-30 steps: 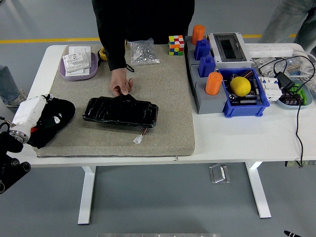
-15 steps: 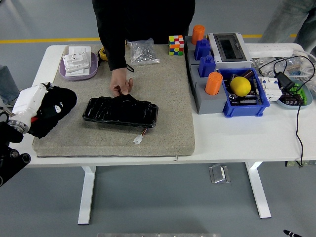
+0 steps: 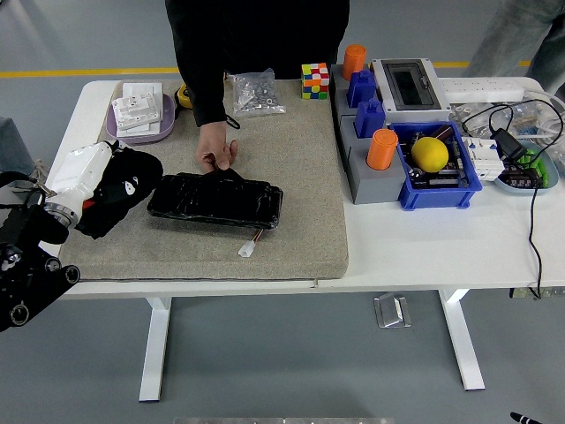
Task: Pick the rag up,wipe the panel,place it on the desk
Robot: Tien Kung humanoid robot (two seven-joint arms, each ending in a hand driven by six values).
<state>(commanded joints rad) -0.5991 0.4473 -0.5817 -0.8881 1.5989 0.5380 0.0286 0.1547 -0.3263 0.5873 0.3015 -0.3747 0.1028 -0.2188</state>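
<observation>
While the left hand (image 3: pixel 110 181) keeps its fingers wrapped in the black rag (image 3: pixel 124 188), so that the cloth hides them and they appear closed on it, the bundle has travelled toward the panel (image 3: pixel 215 200) over the last second: a second ago it sat at the left edge of the grey mat (image 3: pixel 291 177), and now its near corner lies just beside the panel's left end, possibly touching it. That shift suggests the pick-up is done and the wiping stroke is about to begin. The rag hangs around and below the fingers, bunched rather than spread flat, so it may need pressing down to cover much of the glossy surface. A person's hand (image 3: pixel 215 152) rests on the far edge of the panel, steadying it as before; the panel has not moved. Beyond the panel's near edge a small white connector (image 3: pixel 246 250) trails on wires. The right arm is out of sight. The desk (image 3: pixel 415 247) to the right of the panel carries bins and cables.
</observation>
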